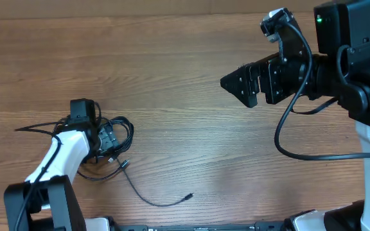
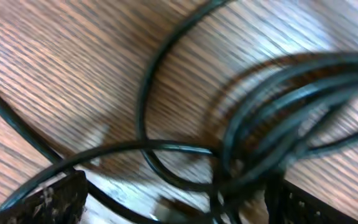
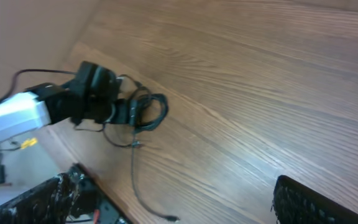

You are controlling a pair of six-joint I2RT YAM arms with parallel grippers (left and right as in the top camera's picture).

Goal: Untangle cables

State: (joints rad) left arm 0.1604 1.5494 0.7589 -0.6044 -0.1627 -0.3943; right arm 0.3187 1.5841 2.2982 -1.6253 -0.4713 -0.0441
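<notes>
Left gripper [image 1: 106, 146] is spread wide down over the tangled cables [image 1: 127, 128] at the near left of the table [image 1: 191, 128], right gripper [image 1: 239, 85] hanging released far right.

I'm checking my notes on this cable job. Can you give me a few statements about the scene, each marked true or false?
The right gripper holds a cable. False: it is open, empty and far from the cables.
The left gripper is down at the cables, jaws open. True.
One plug lies well away from the left gripper. True.
The cables lie on a white cloth. False: on the bare wooden table.
</notes>
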